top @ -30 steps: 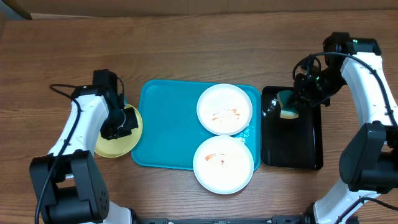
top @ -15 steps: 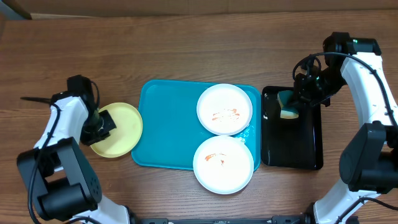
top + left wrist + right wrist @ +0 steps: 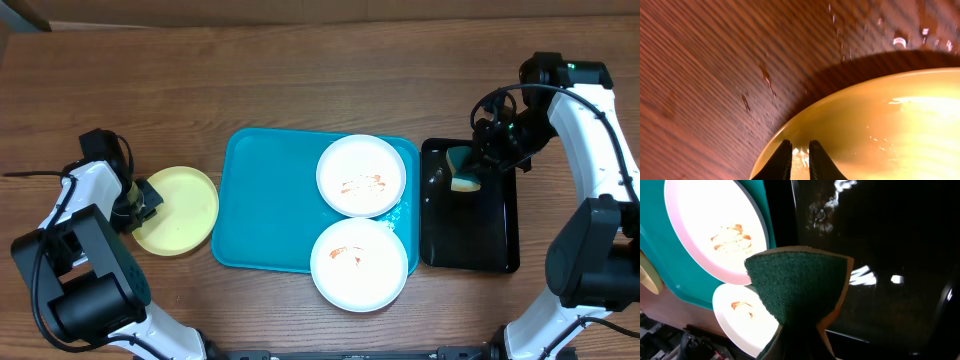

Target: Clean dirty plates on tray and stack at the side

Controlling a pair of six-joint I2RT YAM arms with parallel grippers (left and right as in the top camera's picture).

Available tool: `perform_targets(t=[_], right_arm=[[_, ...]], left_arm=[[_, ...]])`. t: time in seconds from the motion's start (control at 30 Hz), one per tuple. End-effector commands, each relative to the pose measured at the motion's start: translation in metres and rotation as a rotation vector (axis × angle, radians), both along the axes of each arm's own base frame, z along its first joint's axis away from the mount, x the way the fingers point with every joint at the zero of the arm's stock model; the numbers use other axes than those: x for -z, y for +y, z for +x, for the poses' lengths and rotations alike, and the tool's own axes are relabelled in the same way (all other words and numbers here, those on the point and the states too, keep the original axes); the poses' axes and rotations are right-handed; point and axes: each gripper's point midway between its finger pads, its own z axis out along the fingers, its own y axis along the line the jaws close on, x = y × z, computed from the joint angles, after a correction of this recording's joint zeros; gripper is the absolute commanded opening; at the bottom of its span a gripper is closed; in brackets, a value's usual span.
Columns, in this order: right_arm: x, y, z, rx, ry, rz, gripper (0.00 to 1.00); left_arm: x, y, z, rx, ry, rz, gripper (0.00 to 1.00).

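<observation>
Turquoise-blue plastic is what the big tray (image 3: 270,200) is made of, and it sits in the middle of the brown wooden bench (image 3: 300,80). The top white plate (image 3: 361,176) lies inside the tray at its far right corner. It has orange-red smears in the middle. The bottom white plate (image 3: 360,265) has smears too. It sits at the near right corner and sticks out over the tray's front rim. The two white plates are right next to each other.

The yellow-green plate (image 3: 178,210) lies flat on the bench, just beside the left side of the tray. The left end effector (image 3: 140,197) is at that plate's left edge. In the left wrist view its two black fingers are almost together, with only a thin slit between them. Their tips are at the rim of the plate. I cannot tell if they pinch it or only touch it. Small water drops shine on the wood near the plate.

To the right of the tray lies a black tray (image 3: 480,235) with wet white marks on it. The right end effector (image 3: 468,165) hangs over its far end. It is closed tight on a sponge (image 3: 797,287) that has a dark green face and a yellow layer behind. The sponge hides the finger tips. Both white plates show to the left of the sponge in that wrist view.
</observation>
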Motion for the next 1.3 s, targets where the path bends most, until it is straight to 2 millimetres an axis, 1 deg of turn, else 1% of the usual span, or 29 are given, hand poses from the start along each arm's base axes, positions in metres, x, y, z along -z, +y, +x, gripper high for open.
perform_targets(t=[0.0,0.13,0.2,0.27,0.37,0.47,0.53,0.63,0.7,0.77,0.8,0.87,0.93,1.03,1.07,1.1,1.13,1.17,1.2,1.23,1.27], right_arm=[[-0.007,0.001,-0.001,-0.01,-0.022,0.001,0.04],[-0.007,0.001,-0.001,-0.01,-0.023,0.001,0.04],[-0.007,0.001,-0.001,-0.01,-0.023,0.001,0.04],[-0.007,0.001,-0.001,-0.01,-0.022,0.001,0.04],[-0.007,0.001,-0.001,-0.01,-0.023,0.001,0.04],[-0.007,0.001,-0.001,-0.01,-0.023,0.0,0.04],[-0.007,0.001,-0.001,-0.01,-0.023,0.0,0.04],[-0.007,0.001,-0.001,-0.01,-0.023,0.0,0.04],[-0.007,0.001,-0.001,-0.01,-0.022,-0.002,0.04],[-0.006,-0.001,-0.002,-0.011,-0.021,-0.012,0.04],[-0.006,-0.001,-0.002,-0.012,-0.021,-0.015,0.04],[-0.005,-0.002,-0.001,-0.012,-0.022,-0.023,0.04],[-0.005,-0.004,0.0,-0.013,-0.026,-0.031,0.04],[-0.003,-0.007,0.002,-0.015,-0.037,-0.048,0.04],[-0.003,-0.008,0.003,-0.015,-0.042,-0.056,0.04],[-0.002,-0.009,0.004,-0.016,-0.046,-0.062,0.04],[-0.002,-0.011,0.005,-0.017,-0.051,-0.072,0.04],[-0.001,-0.013,0.007,-0.018,-0.056,-0.088,0.04],[0.0,-0.015,0.008,-0.019,-0.06,-0.102,0.04],[0.001,-0.018,0.009,-0.02,-0.064,-0.119,0.04],[0.003,-0.022,0.01,-0.018,-0.07,-0.142,0.04]], left_arm=[[0.005,0.01,-0.003,-0.054,-0.008,0.015,0.18],[0.004,0.021,-0.003,-0.093,-0.03,0.025,0.2],[0.004,0.027,-0.003,-0.122,-0.048,0.03,0.24],[0.004,0.032,-0.002,-0.149,-0.066,0.026,0.24],[0.003,0.035,0.003,-0.166,-0.111,0.003,0.24],[0.002,0.04,0.007,-0.172,-0.132,0.016,0.26],[0.001,0.043,0.01,-0.172,-0.145,0.025,0.3],[0.0,0.046,0.011,-0.18,-0.156,0.03,0.31],[-0.001,0.05,0.01,-0.203,-0.162,0.027,0.34],[-0.007,0.049,0.013,-0.208,-0.177,-0.001,0.33],[-0.011,0.049,0.016,-0.205,-0.188,-0.013,0.3],[-0.025,0.047,0.026,-0.179,-0.221,-0.041,0.3],[-0.047,0.044,0.039,-0.14,-0.269,-0.061,0.29],[-0.086,0.029,0.064,-0.053,-0.37,-0.1,0.3],[-0.105,0.016,0.076,0.009,-0.422,-0.12,0.31],[-0.117,0.007,0.085,0.057,-0.457,-0.132,0.32],[-0.131,-0.008,0.094,0.131,-0.499,-0.149,0.33],[-0.146,-0.029,0.104,0.228,-0.542,-0.172,0.34],[-0.157,-0.048,0.111,0.309,-0.572,-0.19,0.35],[-0.166,-0.073,0.116,0.4,-0.598,-0.215,0.36],[-0.172,-0.098,0.12,0.485,-0.608,-0.234,0.42]])
